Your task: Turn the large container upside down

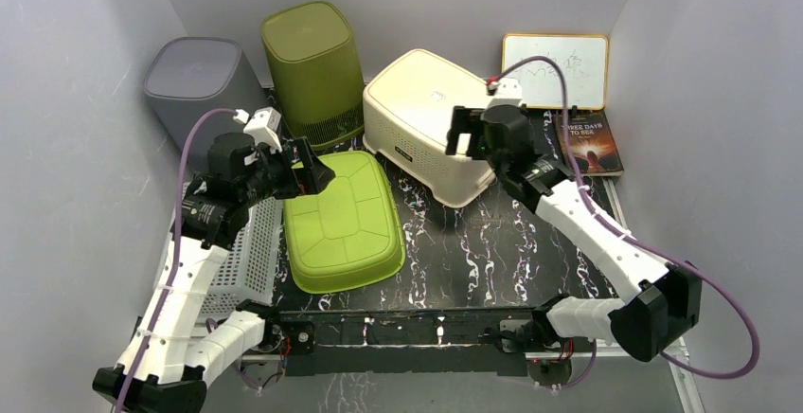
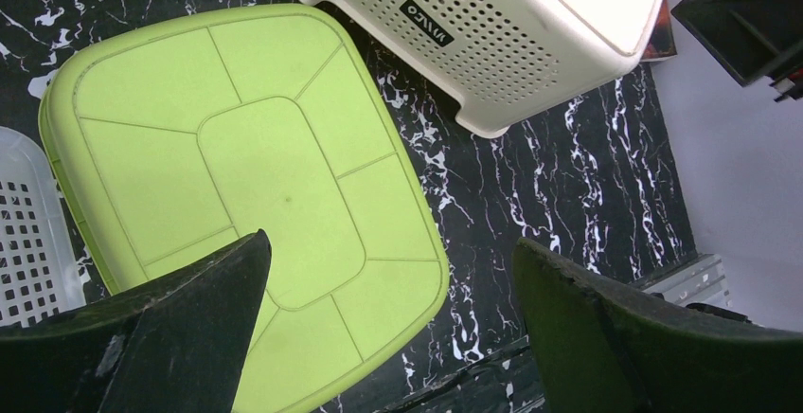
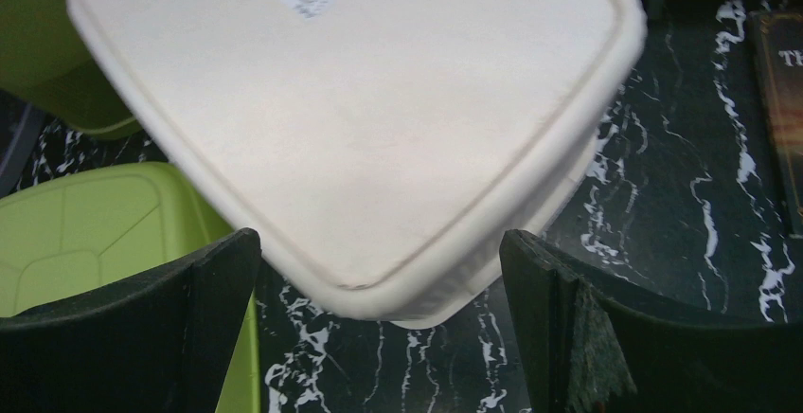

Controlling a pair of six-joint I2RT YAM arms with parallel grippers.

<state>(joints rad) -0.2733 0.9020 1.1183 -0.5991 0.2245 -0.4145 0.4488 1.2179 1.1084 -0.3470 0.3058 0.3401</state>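
Note:
The large cream perforated container rests bottom up at the back middle of the table, a sticker on its upturned base. It also shows in the right wrist view and the left wrist view. My right gripper is open and empty, hovering just above the container's near right corner, its jaws apart on either side of that corner without touching it. My left gripper is open and empty above the far left edge of a lime green basin, which also lies bottom up.
A tall olive bin and a grey bin stand bottom up at the back left. A white perforated basket lies under the left arm. A small whiteboard and a book are at the back right.

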